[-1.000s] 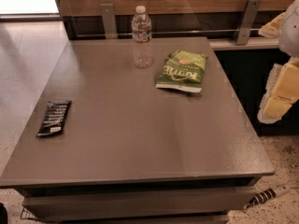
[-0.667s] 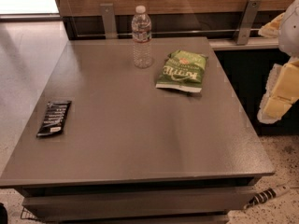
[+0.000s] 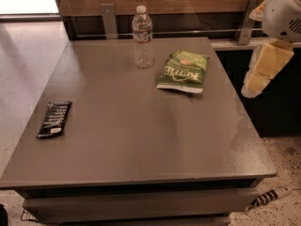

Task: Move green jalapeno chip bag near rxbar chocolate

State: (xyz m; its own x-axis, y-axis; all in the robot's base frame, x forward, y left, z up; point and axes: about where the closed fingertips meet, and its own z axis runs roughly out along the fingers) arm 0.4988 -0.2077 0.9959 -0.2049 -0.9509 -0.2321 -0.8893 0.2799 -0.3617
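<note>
The green jalapeno chip bag lies flat on the grey table, at the back right, with white lettering showing. The rxbar chocolate, a slim black wrapper with white text, lies near the table's left edge. My gripper hangs at the right side of the view, beyond the table's right edge. It is to the right of the bag, above table height and apart from it. It holds nothing that I can see.
A clear plastic water bottle stands upright at the back of the table, just left of the bag. A wooden wall panel with metal brackets runs behind the table. A striped object lies on the speckled floor at the lower right.
My gripper has shifted a little to the left, toward the table's right edge. The bag, bar and bottle have not moved.
</note>
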